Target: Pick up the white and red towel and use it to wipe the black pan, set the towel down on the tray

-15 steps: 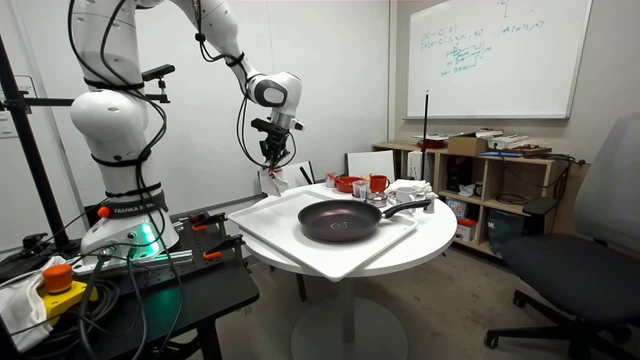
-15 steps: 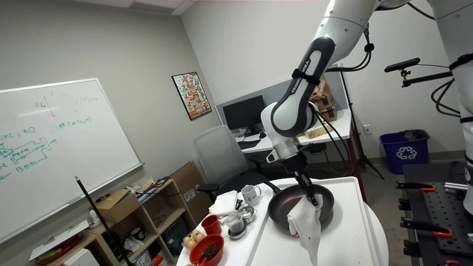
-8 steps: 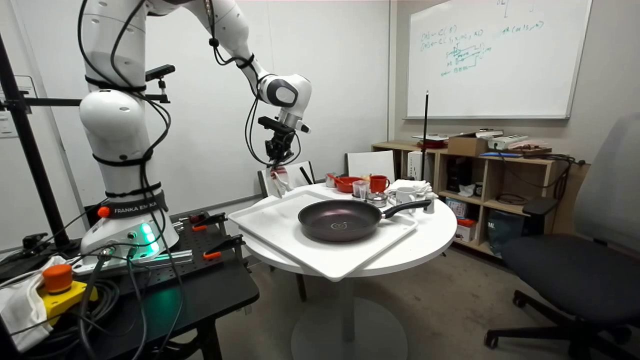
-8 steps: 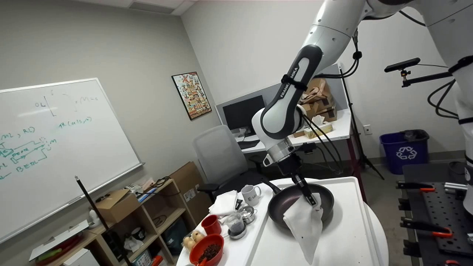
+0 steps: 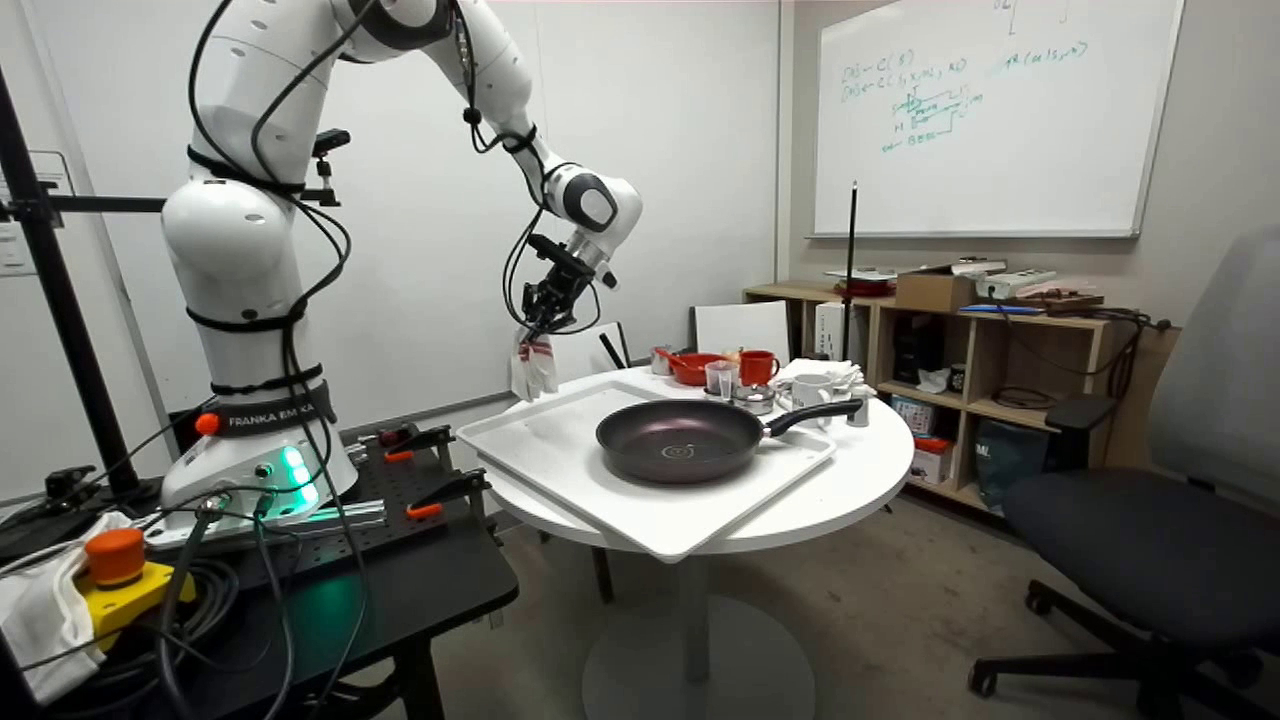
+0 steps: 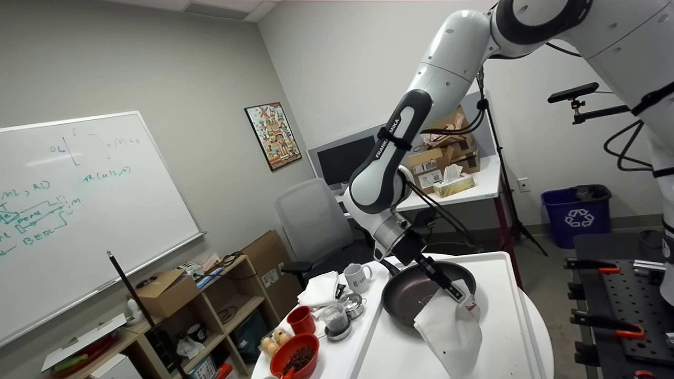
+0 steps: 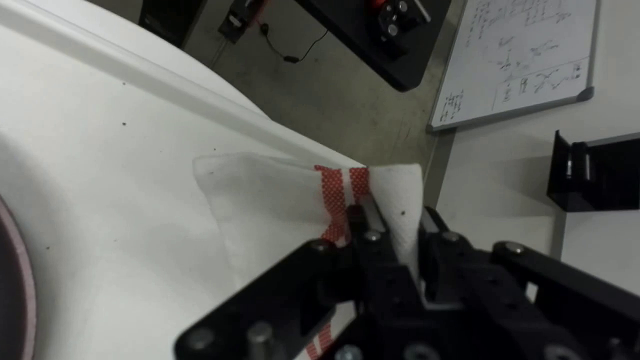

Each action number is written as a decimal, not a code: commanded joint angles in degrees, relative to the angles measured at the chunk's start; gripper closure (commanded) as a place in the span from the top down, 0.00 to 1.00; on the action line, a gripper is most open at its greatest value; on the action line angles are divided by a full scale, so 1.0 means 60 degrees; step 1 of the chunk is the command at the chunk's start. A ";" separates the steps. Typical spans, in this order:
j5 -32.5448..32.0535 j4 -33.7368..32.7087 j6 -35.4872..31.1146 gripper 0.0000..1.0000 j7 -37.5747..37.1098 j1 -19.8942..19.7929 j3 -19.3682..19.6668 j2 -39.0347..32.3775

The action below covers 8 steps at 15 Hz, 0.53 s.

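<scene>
The white and red towel [image 5: 533, 365] hangs from my gripper [image 6: 459, 296] beyond the black pan. In the wrist view the gripper [image 7: 397, 220] is shut on the towel [image 7: 270, 190], with a white fold between the fingers and red stripes beside them. The towel [image 6: 450, 337] covers part of the pan's side and the tray in an exterior view. I cannot tell whether its lower end touches the tray. The black pan [image 5: 680, 440] sits upright on the white tray [image 5: 540, 440]. In the wrist view only the pan's edge [image 7: 15, 300] shows, at the left, beside the tray [image 7: 100, 175].
The pan handle [image 5: 815, 415] sticks out over the tray rim towards a white mug [image 6: 358, 279]. A red cup [image 6: 301, 321], a red bowl [image 6: 309, 342] and a folded white cloth [image 6: 319, 289] stand on the round table beside the tray. Dark specks lie on the tray.
The wrist has tilted so the fingers slant towards the robot base. The towel has swung with them, towards the tray's base-side edge, still held. The pan and tray have not moved.
</scene>
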<state>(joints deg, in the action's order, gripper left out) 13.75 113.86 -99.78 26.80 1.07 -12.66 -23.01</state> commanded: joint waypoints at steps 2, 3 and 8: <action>-0.0176 -0.2062 0.1749 0.04 0.0122 0.0007 0.0306 -0.1683; -0.0198 -0.2473 0.2023 0.04 0.0093 -0.0017 0.0365 -0.2073; -0.0536 -0.4158 0.2774 0.04 -0.0112 0.0027 0.0558 -0.3737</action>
<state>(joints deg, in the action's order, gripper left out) 12.30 97.40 -87.88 26.89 0.74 -9.75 -38.46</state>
